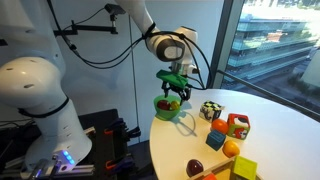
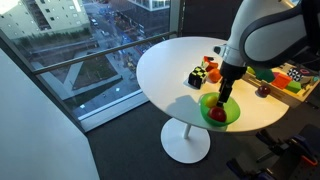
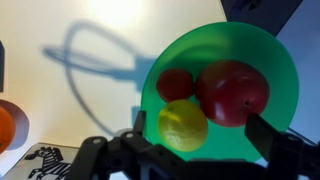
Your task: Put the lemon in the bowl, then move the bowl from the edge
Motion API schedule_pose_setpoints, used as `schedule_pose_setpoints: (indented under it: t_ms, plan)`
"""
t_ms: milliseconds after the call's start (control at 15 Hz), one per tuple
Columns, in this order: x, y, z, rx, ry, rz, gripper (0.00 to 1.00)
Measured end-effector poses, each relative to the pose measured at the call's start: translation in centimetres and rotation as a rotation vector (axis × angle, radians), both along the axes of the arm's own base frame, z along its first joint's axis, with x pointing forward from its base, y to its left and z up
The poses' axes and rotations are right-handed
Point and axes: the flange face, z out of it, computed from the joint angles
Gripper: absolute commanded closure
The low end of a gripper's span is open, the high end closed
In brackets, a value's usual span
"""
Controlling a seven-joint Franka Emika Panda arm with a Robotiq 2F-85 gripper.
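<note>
The bright-green bowl fills the wrist view and stands at the rim of the round white table in both exterior views. The yellow lemon lies inside it, beside a large red fruit and a small red one. My gripper hangs just above the bowl, open; its fingers stand wide apart on either side of the lemon and the large red fruit and grip nothing. In the exterior views the gripper hangs above the bowl.
A black-and-white patterned cube stands near the bowl. Further in are a red block, an orange ball and a yellow-green cube. The table edge drops off right beside the bowl. A window runs behind the table.
</note>
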Motion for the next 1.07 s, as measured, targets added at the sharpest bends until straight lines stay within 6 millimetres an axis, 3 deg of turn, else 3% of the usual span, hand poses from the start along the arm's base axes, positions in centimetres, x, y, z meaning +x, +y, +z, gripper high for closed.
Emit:
schedule_pose_setpoints:
  t_ms: [333, 1067]
  plan:
    - [-0.2, -0.7, 0.5, -0.003, 0.033, -0.016, 0.0]
    - [-0.6, -4.2, 1.0, -0.115, 0.065, -0.103, 0.0]
